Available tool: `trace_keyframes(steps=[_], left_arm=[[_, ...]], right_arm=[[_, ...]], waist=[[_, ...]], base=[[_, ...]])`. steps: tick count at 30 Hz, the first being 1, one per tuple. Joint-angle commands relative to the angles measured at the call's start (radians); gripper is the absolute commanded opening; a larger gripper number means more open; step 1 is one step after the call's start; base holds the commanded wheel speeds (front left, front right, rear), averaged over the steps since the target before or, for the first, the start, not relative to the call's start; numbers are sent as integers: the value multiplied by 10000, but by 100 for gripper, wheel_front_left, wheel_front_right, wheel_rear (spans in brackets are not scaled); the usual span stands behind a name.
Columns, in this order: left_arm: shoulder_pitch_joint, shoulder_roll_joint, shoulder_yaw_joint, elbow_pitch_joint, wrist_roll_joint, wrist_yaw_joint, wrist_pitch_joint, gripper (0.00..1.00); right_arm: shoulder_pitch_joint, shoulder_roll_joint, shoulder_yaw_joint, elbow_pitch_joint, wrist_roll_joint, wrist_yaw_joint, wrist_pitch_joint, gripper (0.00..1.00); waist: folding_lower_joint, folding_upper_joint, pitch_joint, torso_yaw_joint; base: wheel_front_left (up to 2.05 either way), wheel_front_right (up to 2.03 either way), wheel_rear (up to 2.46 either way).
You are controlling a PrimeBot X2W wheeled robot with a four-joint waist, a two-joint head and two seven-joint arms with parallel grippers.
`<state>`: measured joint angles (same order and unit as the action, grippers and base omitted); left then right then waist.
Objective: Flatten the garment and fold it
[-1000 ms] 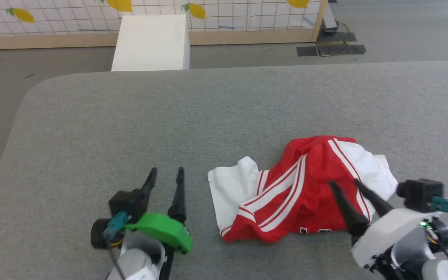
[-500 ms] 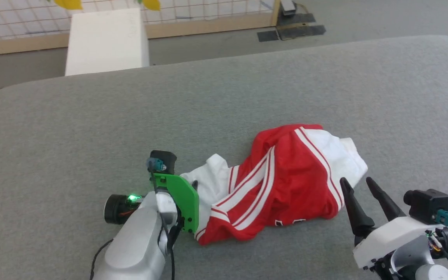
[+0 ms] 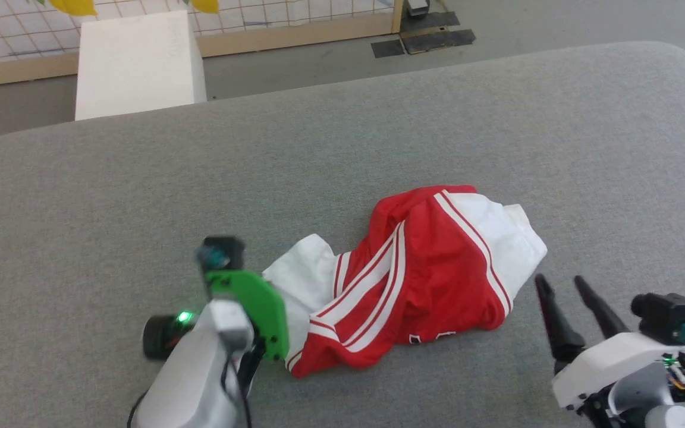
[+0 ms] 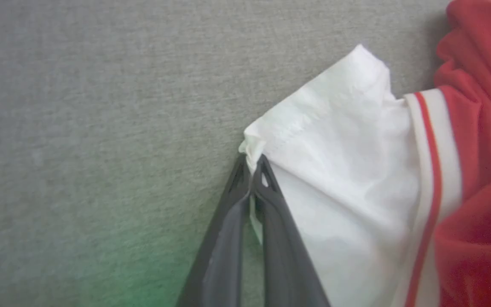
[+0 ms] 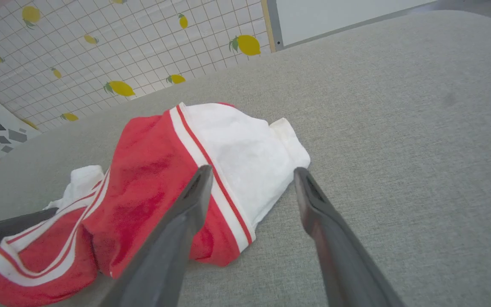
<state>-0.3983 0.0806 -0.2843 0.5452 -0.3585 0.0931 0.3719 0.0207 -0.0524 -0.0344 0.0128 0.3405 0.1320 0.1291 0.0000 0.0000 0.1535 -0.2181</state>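
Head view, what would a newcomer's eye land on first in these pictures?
The crumpled red and white jersey, bunched toward the near side of the grey table. Next, the left hand pinching the jersey's white corner on its left side, while the right hand hangs open just beside its right edge.

A grey tabletop (image 3: pixel 378 119) is seen; beyond it, a white box (image 3: pixel 137 62) is set before a lemon-printed grid screen (image 3: pixel 295 12).

One garment (image 3: pixel 431 285), one block (image 3: pixel 137 62), one left gripper (image 4: pixel 252 165), one right gripper (image 3: pixel 559 279).
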Motion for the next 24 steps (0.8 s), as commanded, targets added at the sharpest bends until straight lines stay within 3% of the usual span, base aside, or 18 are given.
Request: trace_keyframes(steps=[1,6,11,17,24], left_arm=[[682,249,230,-75,-127,224,-312,0],[1717,335,941,-1440,-430,660,-1717,0],[2335,202,1015,-2474,-528,814,-2383,0],[2262,66,811,-2897,-511,996,-2372,0],[1903,-20,472,-3099,-466,985,-2265,0]], right_arm=[[-214,19,-179,56,-135,-13,-134,100],[-1029,11,-974,586,-832,-13,-127,100],[-2575,-400,-1353,2158,-1182,-13,339,100],[-4630,-1072,-1474,4585,-1207,-13,1275,100],[-6288,-1533,-1096,7116,-827,-13,3082,100]], waist=[[0,0,-73,118],[0,0,-121,381],[0,0,26,775],[0,0,505,1249],[0,0,1114,1702]], base=[[0,0,0],[0,0,0],[0,0,0],[0,0,0],[0,0,0]])
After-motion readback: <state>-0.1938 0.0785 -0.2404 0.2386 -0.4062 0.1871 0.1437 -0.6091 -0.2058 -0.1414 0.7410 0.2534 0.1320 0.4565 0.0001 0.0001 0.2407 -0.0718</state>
